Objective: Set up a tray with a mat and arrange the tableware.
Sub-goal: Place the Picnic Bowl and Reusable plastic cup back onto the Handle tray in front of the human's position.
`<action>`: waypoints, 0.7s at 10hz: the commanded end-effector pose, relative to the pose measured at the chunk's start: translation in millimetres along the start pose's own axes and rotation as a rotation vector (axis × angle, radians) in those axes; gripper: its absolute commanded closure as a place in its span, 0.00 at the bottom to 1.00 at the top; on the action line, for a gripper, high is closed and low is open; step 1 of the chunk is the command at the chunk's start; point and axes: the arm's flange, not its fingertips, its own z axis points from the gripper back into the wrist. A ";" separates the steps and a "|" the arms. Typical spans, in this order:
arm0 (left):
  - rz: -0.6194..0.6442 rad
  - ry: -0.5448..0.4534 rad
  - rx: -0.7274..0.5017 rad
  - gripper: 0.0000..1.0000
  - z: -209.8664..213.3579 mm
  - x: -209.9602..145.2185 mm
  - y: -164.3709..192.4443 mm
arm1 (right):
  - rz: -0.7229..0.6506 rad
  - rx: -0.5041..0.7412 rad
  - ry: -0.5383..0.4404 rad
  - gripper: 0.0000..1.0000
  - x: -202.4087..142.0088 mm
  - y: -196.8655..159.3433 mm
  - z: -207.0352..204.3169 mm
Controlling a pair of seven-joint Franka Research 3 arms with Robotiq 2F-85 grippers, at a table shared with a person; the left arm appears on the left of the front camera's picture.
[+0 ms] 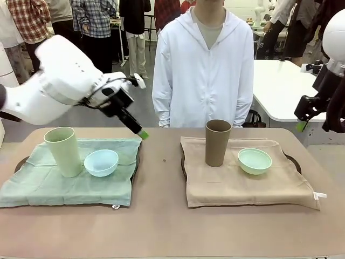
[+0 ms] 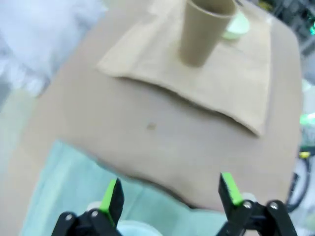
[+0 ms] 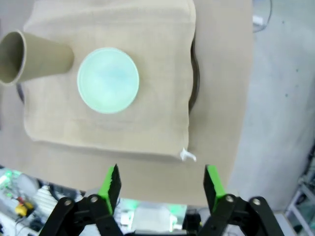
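On the left tray (image 1: 21, 162) lies a green mat (image 1: 48, 183) bearing a tall pale green cup (image 1: 63, 151) and a light blue bowl (image 1: 101, 162). The right tray (image 1: 292, 160) carries a beige mat (image 1: 242, 186) with a brown cup (image 1: 217, 142) and a mint green bowl (image 1: 254, 160). My left gripper (image 1: 139, 129) hovers open above the green mat's far right corner (image 2: 64, 191), holding nothing (image 2: 171, 192). Past the table's right edge, my right gripper (image 1: 302, 123) hangs open and empty (image 3: 161, 184), looking down on the mint bowl (image 3: 108, 79) and brown cup (image 3: 34, 56).
A person in a white hooded jacket (image 1: 205, 70) stands at the far side, hands down. Bare tabletop (image 1: 159, 172) runs between the two trays and along the front edge. A white table (image 1: 280, 86) stands at the back right.
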 end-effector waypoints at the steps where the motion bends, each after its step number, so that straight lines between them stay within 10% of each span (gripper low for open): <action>1: 0.202 0.081 0.071 0.00 32.4 -11.4 -10.4 | -0.031 -0.035 0.064 0.11 -11.3 4.3 20.8; 7: 0.337 0.305 0.055 0.00 111.1 -16.8 -69.8 | -0.013 -0.024 0.143 0.00 0.8 11.7 25.1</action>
